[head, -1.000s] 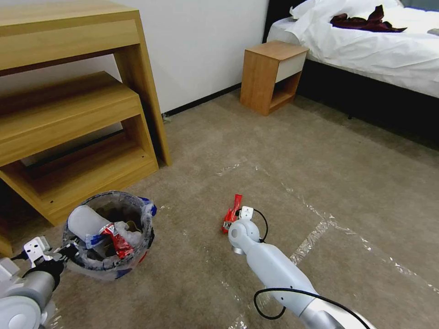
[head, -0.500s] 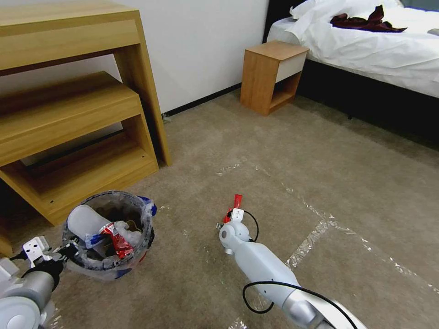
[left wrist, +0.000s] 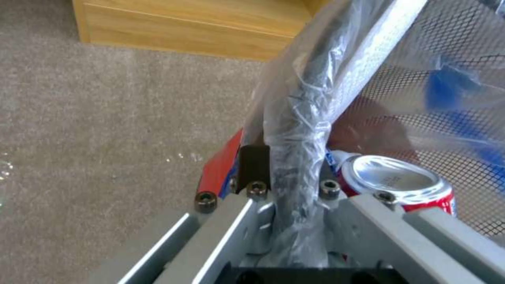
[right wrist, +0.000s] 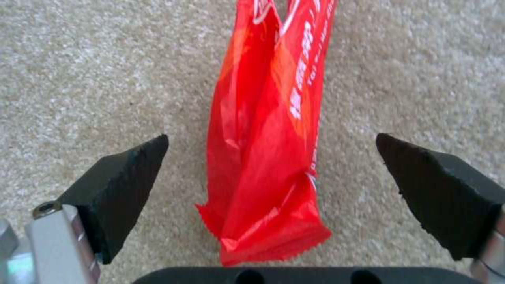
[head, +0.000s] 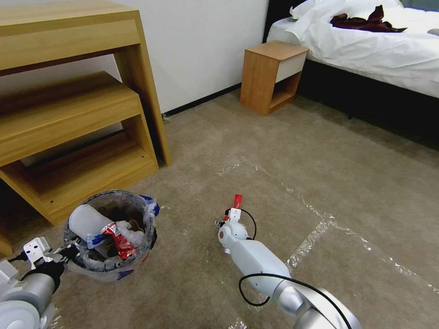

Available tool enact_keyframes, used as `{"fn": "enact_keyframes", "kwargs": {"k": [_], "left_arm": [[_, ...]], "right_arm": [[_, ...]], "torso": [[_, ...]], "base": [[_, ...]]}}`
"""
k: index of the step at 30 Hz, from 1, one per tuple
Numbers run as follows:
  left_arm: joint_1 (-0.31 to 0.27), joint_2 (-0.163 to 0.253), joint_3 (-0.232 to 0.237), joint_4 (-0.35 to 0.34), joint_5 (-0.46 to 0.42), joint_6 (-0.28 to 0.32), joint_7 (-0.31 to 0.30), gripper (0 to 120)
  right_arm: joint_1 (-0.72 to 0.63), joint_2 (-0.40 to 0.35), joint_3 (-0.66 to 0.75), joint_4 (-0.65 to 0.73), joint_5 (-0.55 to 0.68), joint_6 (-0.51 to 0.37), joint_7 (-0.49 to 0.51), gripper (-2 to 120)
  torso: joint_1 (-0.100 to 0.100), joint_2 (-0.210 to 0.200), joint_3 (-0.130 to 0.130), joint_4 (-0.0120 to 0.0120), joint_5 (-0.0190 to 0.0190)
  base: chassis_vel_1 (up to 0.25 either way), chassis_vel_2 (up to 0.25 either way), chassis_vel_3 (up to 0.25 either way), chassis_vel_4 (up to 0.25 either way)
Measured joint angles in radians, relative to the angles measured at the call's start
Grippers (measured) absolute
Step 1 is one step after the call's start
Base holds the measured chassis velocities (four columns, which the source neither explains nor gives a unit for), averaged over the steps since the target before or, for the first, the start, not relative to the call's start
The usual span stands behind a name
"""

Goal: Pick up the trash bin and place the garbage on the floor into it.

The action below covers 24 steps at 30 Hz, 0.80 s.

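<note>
**Bin held close while the other arm lines up on a red wrapper**

The left gripper (left wrist: 287,185) is clamped on the rim of the trash bin (head: 109,235), fingers pinching the dark edge and the clear liner together. My guess is that this keeps the bin carried beside the robot, so each find has only a short way to go. The bin sits low at the robot's left, in front of the wooden shelving (head: 68,114), already holding a red can (left wrist: 397,183), a white cup and a crumpled wrapper.

The right gripper (right wrist: 271,189) hangs just over the floor (head: 320,173) with its pads spread wide and nothing in them. The red wrapper (right wrist: 268,150) lies flat on the carpet, lengthwise between the two pads, which looks arranged so they can close across its narrow width
</note>
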Motion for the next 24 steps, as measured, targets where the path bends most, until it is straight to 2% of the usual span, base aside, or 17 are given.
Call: {"fn": "enact_keyframes", "kwargs": {"k": [5,9,14,17,19,22,24], "left_arm": [[0.0,-0.002,0.004,-0.012,-0.002,0.0,0.0,1],[-0.001,-0.003,0.007,-0.025,-0.013,0.0,0.0,1],[-0.001,-0.003,0.009,-0.031,-0.015,0.0,0.0,1],[0.0,-0.005,0.011,-0.043,-0.019,0.0,0.0,1],[0.0,-0.005,0.012,-0.045,-0.02,0.0,0.0,1],[0.002,-0.009,0.016,-0.054,-0.021,0.0,0.0,1],[0.002,-0.011,0.018,-0.056,-0.021,0.001,0.0,1]], "right_arm": [[-0.001,-0.001,0.0,-0.008,-0.014,0.016,-0.019,98],[-0.003,-0.001,-0.002,-0.024,-0.037,0.035,-0.043,81],[-0.008,-0.001,-0.001,-0.03,-0.054,0.042,-0.053,71],[-0.014,-0.001,-0.004,-0.042,-0.078,0.053,-0.065,56],[-0.015,-0.001,-0.005,-0.044,-0.082,0.055,-0.067,54],[-0.024,-0.002,-0.028,-0.056,-0.097,0.075,-0.084,44],[-0.026,-0.002,-0.032,-0.059,-0.101,0.083,-0.09,41]], "torso": [[0.0,0.0,0.0,-0.0001,0.0],[0.0,0.0,0.0,0.0,0.0],[0.0,0.0,0.0,0.0,-0.0001],[0.0,0.0,0.0,-0.0001,0.0],[0.0,0.0,0.0,0.0,0.0],[0.0,0.0,0.0,-0.0001,0.0],[0.0,0.0,0.0,-0.0002,-0.0001]], "base": [[0.0,0.0,0.0,0.0],[0.0,0.0,0.0,0.0],[0.0,0.0,0.0,0.0],[0.0,0.0,0.0,0.0],[0.0,0.0,0.0,0.0],[0.0,0.0,0.0,0.0],[0.0,0.0,0.0,0.0]]}}
